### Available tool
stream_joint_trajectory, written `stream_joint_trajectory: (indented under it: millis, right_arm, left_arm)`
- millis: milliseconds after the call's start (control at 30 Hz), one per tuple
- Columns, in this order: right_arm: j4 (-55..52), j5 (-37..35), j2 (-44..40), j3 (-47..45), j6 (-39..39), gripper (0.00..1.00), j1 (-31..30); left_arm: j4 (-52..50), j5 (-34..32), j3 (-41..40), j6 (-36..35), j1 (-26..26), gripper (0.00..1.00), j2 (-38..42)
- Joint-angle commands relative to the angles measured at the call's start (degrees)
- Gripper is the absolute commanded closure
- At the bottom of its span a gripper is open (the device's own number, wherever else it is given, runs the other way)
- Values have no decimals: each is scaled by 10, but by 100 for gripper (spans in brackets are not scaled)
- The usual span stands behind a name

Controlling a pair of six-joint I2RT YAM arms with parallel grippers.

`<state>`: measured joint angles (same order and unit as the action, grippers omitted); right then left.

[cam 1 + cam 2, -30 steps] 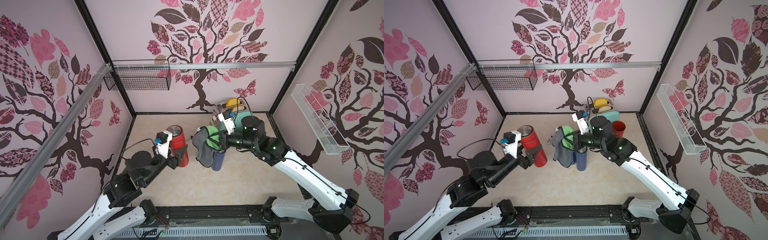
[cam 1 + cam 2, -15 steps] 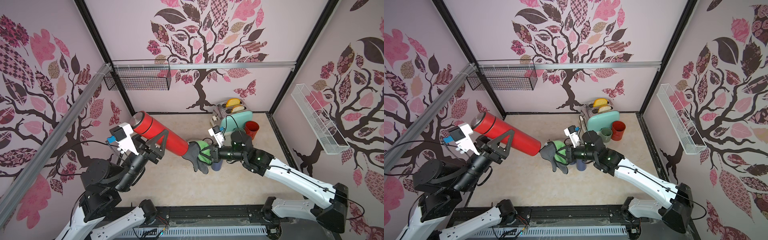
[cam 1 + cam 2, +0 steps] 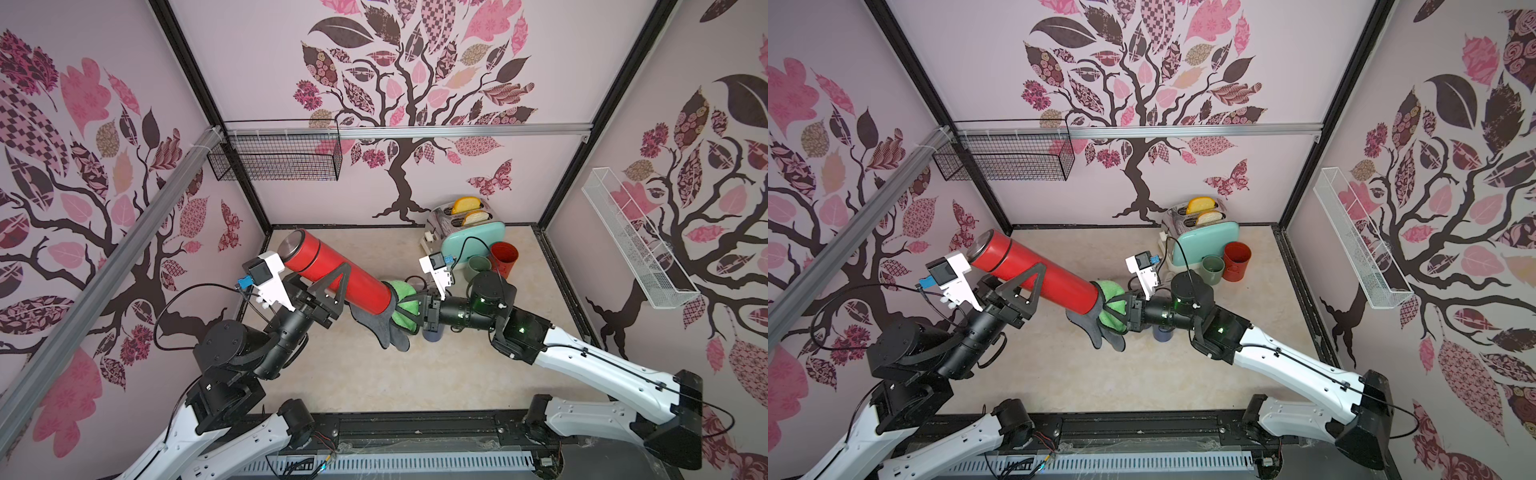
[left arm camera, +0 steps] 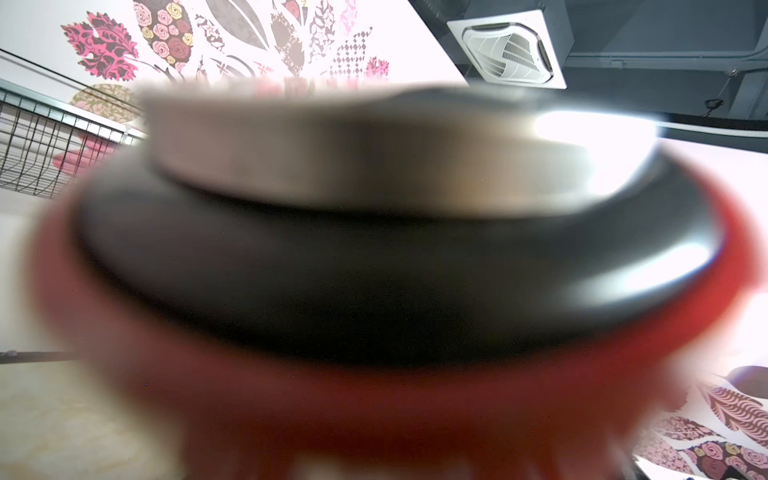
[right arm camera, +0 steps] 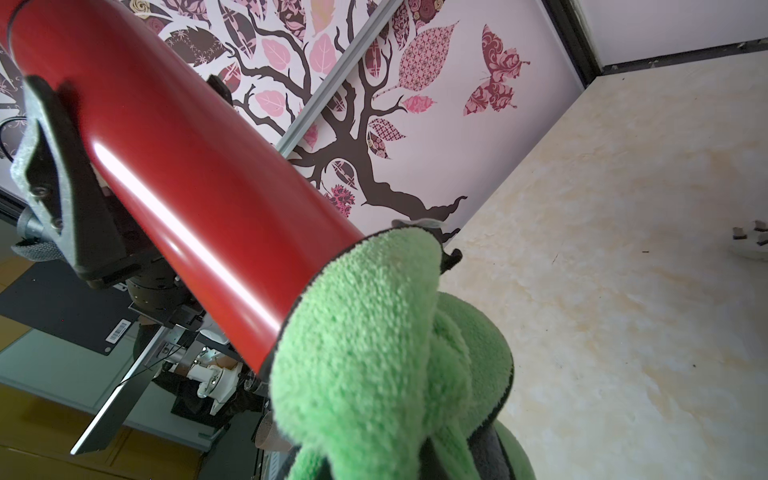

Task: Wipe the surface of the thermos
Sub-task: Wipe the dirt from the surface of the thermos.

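Note:
The red thermos (image 3: 332, 270) (image 3: 1050, 276) hangs tilted above the table, its silver lid pointing up toward the left wall. My left gripper (image 3: 332, 286) (image 3: 1030, 282) is shut on its middle, one black finger (image 5: 50, 166) lying across the body. The lid and red shoulder (image 4: 374, 395) fill the left wrist view, blurred, and the fingers are hidden there. My right gripper (image 3: 415, 309) (image 3: 1121, 309) is shut on a green and grey cloth (image 3: 405, 307) (image 3: 1113, 307) (image 5: 374, 332). The cloth is pressed over the thermos's lower end (image 5: 187, 166), with grey folds hanging below.
A teal toaster (image 3: 473, 241) with bread, a red cup (image 3: 503, 255) and a green cup (image 3: 478, 266) stand at the back right. A blue bottle (image 3: 432, 334) sits under the right wrist. A black wire basket (image 3: 274, 162) and a white one (image 3: 636, 241) hang on the walls.
A second ago the thermos was upright above the table in my left gripper. It has been lifted and tilted, and the right gripper has brought the cloth onto its lower end.

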<state>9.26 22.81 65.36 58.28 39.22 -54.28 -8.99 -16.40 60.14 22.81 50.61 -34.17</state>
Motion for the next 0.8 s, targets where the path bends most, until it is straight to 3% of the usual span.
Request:
stream_joint_trajectory:
  millis: [0, 167, 400, 600, 767]
  right_arm:
    - [21, 9, 12, 21, 3, 100, -7]
    - [15, 0, 24, 52, -20, 100, -61]
    - [-60, -68, -11, 79, -72, 100, -53]
    - [0, -19, 21, 60, -28, 100, -48]
    - [-10, -35, 14, 81, -49, 100, -73]
  left_arm:
    - [56, 15, 7, 6, -1, 100, 7]
    - [48, 13, 6, 0, -1, 100, 7]
    - [28, 20, 12, 0, -1, 100, 11]
    - [25, 28, 8, 5, -1, 100, 15]
    - [18, 25, 7, 5, -1, 100, 15]
